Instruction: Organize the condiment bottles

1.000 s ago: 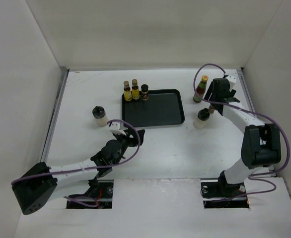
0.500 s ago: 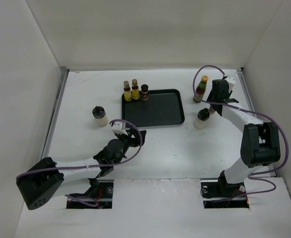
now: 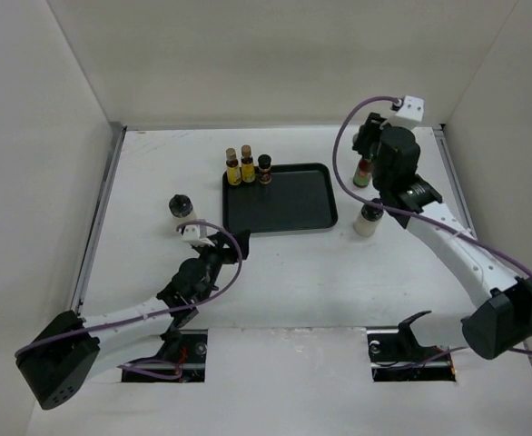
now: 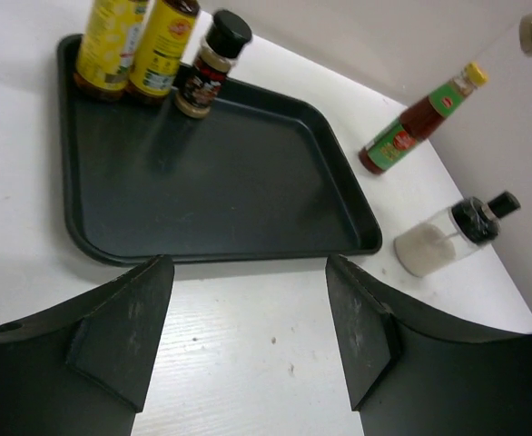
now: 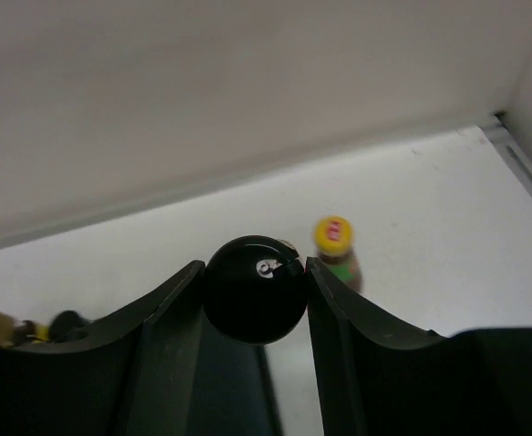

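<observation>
My right gripper (image 3: 373, 143) is raised above the table's back right and is shut on a short dark jar, whose black cap (image 5: 254, 289) sits between the fingers. The red bottle (image 3: 363, 173) with a green neck stands just below it and also shows in the right wrist view (image 5: 337, 243). A white bottle (image 3: 368, 220) stands right of the black tray (image 3: 293, 204). Two yellow-labelled bottles (image 3: 240, 166) and another dark jar (image 3: 264, 169) stand on the tray's back left corner. A second white bottle (image 3: 183, 213) stands left of the tray. My left gripper (image 3: 233, 245) is open and empty, low in front of the tray (image 4: 202, 182).
White walls close in the table on the left, back and right. A metal rail (image 3: 100, 213) runs along the left edge. The right arm's purple cable (image 3: 343, 150) loops over the red bottle.
My right gripper has lifted the dark jar from the table beside the right white bottle and risen toward the back. My left gripper has drawn back to the left a little.
</observation>
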